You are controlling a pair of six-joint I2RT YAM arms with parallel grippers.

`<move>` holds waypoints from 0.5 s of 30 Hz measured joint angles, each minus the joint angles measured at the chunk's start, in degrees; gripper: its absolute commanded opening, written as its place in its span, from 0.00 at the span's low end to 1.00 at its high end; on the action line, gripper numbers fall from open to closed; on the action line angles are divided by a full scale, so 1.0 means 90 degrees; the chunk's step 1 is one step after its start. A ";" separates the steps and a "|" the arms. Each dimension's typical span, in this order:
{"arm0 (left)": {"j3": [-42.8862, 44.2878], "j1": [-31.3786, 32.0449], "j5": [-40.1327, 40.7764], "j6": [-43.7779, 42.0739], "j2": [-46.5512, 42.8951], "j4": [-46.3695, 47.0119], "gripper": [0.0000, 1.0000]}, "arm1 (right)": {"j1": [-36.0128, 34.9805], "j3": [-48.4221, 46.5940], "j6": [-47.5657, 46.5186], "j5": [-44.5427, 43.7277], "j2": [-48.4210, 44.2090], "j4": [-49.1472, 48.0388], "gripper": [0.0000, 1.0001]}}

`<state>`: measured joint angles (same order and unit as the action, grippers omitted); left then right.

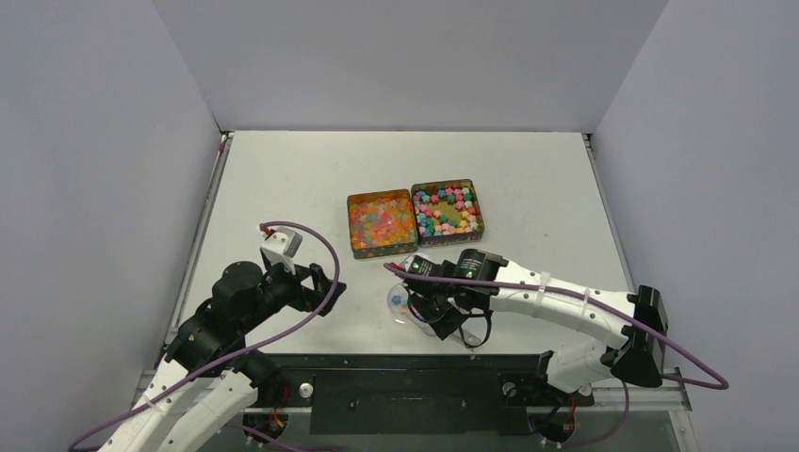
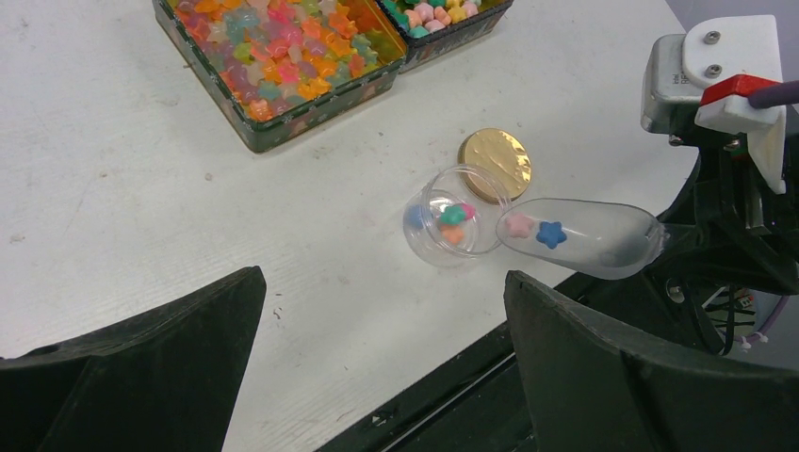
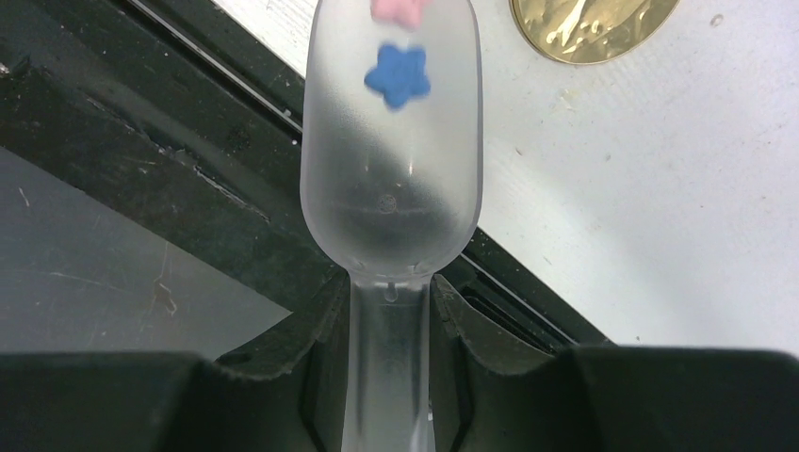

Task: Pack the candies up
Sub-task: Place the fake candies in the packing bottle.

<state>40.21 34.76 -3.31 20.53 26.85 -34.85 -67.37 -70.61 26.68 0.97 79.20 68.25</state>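
- table (image 1: 283,188): white, matte, a few faint scuffs
- left tin (image 2: 320,108): square, dark patterned sides, open, sits mid-table
- right tin (image 1: 452,238): same type, open, its side touches the left tin's, set slightly farther back
- gold lid (image 2: 496,164): flat round disc, shiny, lies on the table nearer than the tins
- clear jar (image 2: 426,247): small, round, upright, mouth facing up, rim overlaps the gold lid's edge in the left wrist view
- clear scoop (image 2: 603,235): frosted plastic, bowl tip at the jar mouth, contact unclear
- black strip (image 1: 405,377): runs along the table's near edge
- grey walls (image 1: 405,66): plain, on three sides
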 measured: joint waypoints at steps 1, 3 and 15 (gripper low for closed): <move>0.0000 0.0000 0.0000 0.0000 -0.0005 0.0000 0.96 | 0.0044 -0.0034 -0.0010 0.0049 0.0022 0.0044 0.00; 0.0000 0.0000 0.0000 0.0000 -0.0007 0.0000 0.96 | 0.0112 -0.0073 -0.0046 0.0146 0.0044 0.0114 0.00; 0.0000 0.0000 0.0000 0.0000 -0.0010 0.0000 0.96 | 0.0476 -0.0561 -0.0202 0.0529 0.0134 0.0685 0.00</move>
<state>40.21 34.76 -3.31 20.53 26.76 -34.85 -63.09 -75.66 24.86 5.74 80.40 74.41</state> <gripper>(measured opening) 0.965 0.267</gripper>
